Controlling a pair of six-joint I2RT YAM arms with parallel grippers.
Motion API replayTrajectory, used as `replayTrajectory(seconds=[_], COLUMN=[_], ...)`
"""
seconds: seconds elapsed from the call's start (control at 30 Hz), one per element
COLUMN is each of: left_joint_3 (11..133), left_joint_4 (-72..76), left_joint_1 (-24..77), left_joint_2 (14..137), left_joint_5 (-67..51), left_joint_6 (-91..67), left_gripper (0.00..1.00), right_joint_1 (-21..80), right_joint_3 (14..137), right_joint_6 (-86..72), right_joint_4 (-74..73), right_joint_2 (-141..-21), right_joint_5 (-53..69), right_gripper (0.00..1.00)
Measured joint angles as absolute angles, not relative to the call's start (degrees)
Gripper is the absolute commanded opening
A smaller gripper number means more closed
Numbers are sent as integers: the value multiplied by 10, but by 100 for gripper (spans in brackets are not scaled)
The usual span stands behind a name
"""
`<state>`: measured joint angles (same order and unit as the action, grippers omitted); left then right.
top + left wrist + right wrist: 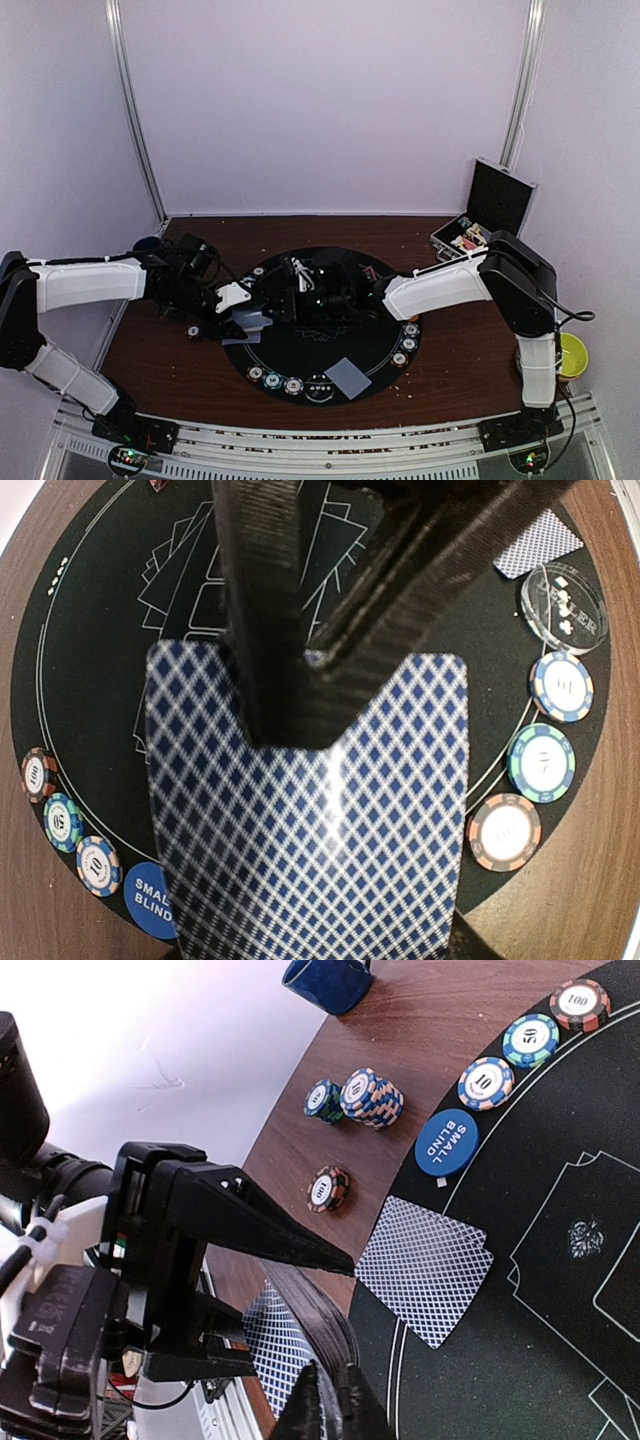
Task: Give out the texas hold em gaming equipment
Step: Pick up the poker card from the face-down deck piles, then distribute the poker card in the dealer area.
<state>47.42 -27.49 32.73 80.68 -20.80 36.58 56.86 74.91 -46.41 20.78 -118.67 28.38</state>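
Black mat [90, 680], blue lattice-backed card [310, 860]

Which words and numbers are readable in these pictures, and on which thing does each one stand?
"SMALL BLIND": blue disc.
"DEALER": clear disc.
"100": red chip.
"50": green chip.
"10": blue chip.
"100": lone chip.
Stacked chips: too blurred to read.
Three chips by the clear disc: too faint to read.
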Motion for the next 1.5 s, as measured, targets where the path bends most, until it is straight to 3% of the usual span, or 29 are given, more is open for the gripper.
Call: replayTrajectory(seconds=[0.13, 0.43, 0.83, 1.2, 1.5], left_joint_3=[474, 474, 474, 474, 474], left_joint_4=[-275, -274, -274, -274, -274], left_joint_1=[327, 329, 333, 333, 333], left_joint_2=[808, 809, 809, 809, 809], left_joint_5=[-208, -212, -213, -212, -212], left_joint_6=[366, 366, 366, 366, 366], left_gripper=[53, 53, 53, 53, 53], right_joint_1=[569, 566, 551, 627, 761], right_joint_3=[746, 723, 518, 236, 162], right_joint_6=[-469, -473, -520, -623, -710], right_joint_4=[216, 239, 323, 437, 496], right_joint_2=[-1186, -1176, -999, -846, -870], right_joint_5=[293, 301, 232, -21, -226], right_gripper=[0, 0, 0, 0, 0])
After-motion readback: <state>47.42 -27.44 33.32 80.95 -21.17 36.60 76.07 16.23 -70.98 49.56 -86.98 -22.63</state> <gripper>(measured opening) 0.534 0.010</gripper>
